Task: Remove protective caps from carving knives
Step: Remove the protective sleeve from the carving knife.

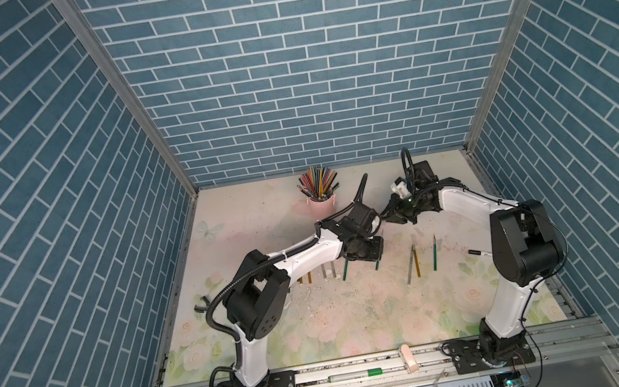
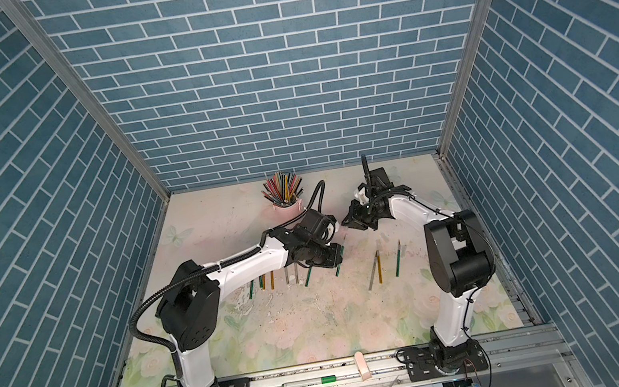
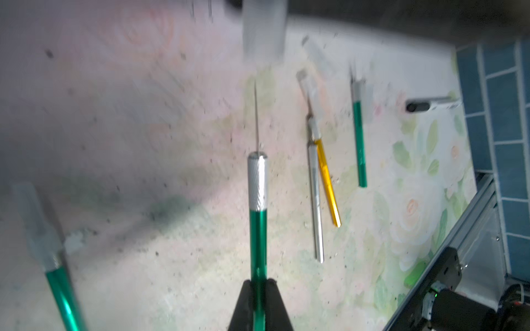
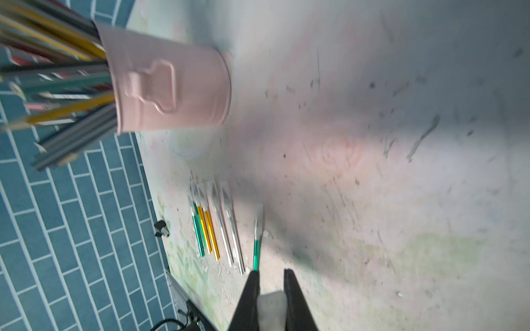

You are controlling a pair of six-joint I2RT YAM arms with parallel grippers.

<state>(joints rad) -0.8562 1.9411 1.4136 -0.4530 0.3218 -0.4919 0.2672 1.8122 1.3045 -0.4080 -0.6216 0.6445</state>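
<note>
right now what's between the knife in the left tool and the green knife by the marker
A silver knife and a gold knife, side by side, in the left wrist view.

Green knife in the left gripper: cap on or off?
Off. On the green knife, the thin blade shows bare beyond the silver collar; the right gripper holds a whitish cap.
</note>
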